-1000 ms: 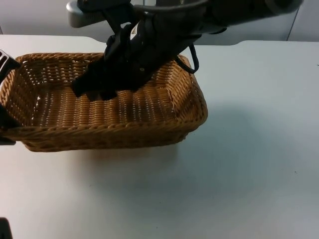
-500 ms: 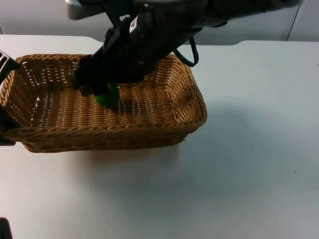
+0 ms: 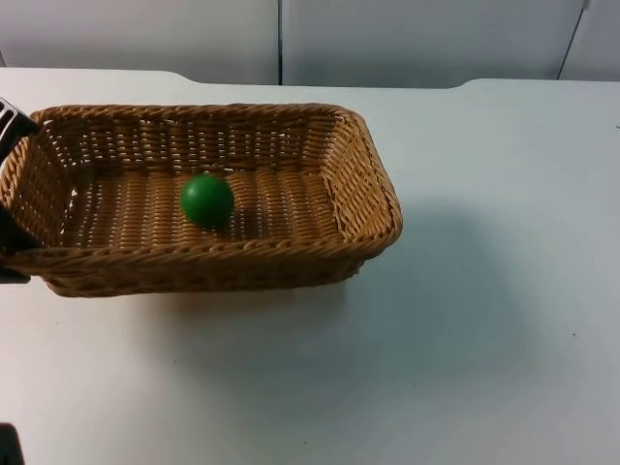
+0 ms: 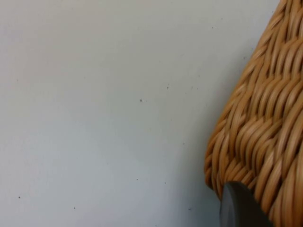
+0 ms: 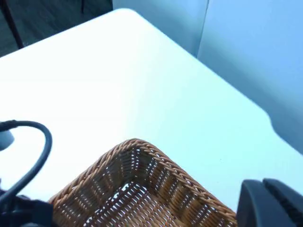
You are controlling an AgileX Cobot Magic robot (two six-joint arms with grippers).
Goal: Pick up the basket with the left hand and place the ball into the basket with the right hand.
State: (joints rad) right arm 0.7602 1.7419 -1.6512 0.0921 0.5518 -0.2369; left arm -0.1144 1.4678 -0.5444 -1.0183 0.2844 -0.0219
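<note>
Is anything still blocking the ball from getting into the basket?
Nothing visible does: the green ball already lies on the floor of the wicker basket, whose left end the left gripper holds.

Above the white table (image 3: pixel 484 320) the left gripper holds a wicker basket (image 3: pixel 368 194).

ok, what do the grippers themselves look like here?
Left gripper, at the brown woven wicker basket's end: matte black, one pale ribbed pad, rounded black fingertip. Right gripper, above the white table top: same smooth matte black, blocky with rounded edges. No markings visible.
</note>
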